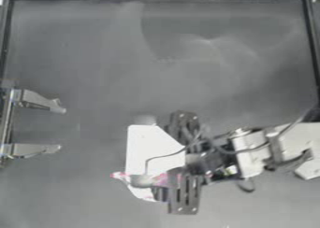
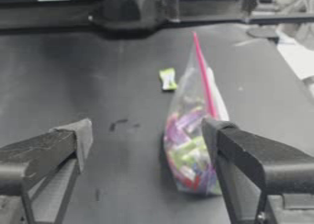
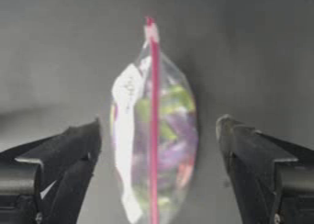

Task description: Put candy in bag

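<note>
Right end effector (image 3: 156, 145) spread wide astride the bag (image 3: 153, 136), candy (image 2: 167, 78) nearby — dark matte table (image 1: 156, 59), left end effector (image 2: 144, 145) wide too.

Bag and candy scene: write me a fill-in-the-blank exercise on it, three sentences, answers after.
1. The seal strip on the bag is coloured ____.
2. The right gripper has its jaws ____ on either side of the bag.
3. In the left wrist view, the candy lies on the table, ____ the bag.

Answers: pink-red; open; outside
</note>
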